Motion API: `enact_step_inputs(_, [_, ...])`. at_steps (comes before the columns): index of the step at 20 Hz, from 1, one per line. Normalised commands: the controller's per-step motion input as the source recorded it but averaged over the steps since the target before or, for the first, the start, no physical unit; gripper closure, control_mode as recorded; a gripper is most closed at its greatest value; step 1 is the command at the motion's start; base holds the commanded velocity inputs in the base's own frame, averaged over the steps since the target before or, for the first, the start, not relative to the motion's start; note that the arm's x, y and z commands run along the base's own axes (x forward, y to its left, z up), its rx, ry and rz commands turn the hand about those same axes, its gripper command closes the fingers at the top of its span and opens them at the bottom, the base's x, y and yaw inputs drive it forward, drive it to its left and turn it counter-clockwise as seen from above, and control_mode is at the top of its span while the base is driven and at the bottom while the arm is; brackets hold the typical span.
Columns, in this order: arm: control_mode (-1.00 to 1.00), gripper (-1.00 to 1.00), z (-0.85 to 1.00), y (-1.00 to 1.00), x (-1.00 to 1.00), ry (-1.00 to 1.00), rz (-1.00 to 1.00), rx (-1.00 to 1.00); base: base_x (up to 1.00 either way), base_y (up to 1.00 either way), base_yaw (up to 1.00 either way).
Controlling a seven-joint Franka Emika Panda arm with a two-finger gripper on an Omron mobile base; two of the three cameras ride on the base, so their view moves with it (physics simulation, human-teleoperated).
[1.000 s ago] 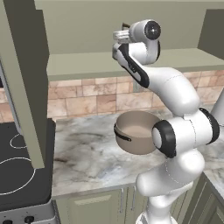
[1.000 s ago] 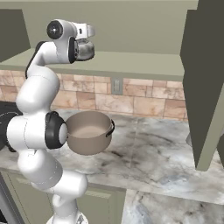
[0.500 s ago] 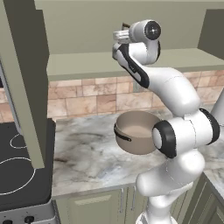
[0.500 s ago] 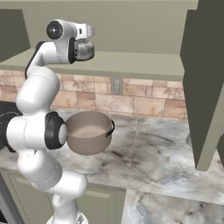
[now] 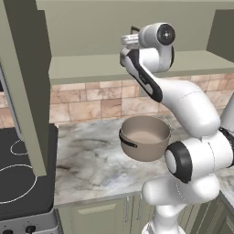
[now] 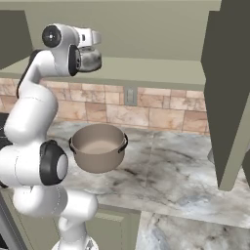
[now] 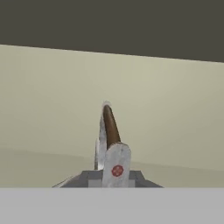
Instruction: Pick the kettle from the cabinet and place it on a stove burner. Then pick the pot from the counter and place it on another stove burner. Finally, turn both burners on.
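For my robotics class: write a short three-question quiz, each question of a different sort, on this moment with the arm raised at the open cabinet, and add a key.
1. True or false: the gripper is shut on the kettle.
2. Where does the pot stand? A: on a stove burner. B: on the counter. C: on the cabinet shelf.
3. Fill in: in the hand view, the brown strip running up from the fingers is the kettle's ____.

Key
1. True. The fingers pinch the handle, and in the right base view the kettle hangs just below the hand, in front of the cabinet shelf.
2. B. It stands on the marbled stone beside the cooktop, whose ringed burners are bare.
3. Handle.
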Motion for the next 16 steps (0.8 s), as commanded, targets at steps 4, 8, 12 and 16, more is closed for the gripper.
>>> enact_step_inputs(4, [-1.00, 1.00, 0.00, 0.00, -0.67, -0.02, 0.00, 0.00, 0.00, 0.00, 0.00])
enact_step_inputs(8, [-1.00, 1.00, 0.00, 0.00, -0.68, -0.01, 0.00, 0.01, 0.00, 0.00, 0.00])
enact_step_inputs(12, [-1.00, 1.00, 0.00, 0.00, -0.69, 0.00, 0.00, 0.02, 0.00, 0.00, 0.00])
enact_step_inputs(16, [-1.00, 1.00, 0.00, 0.00, -0.68, 0.00, -0.01, 0.03, 0.00, 0.00, 0.00])
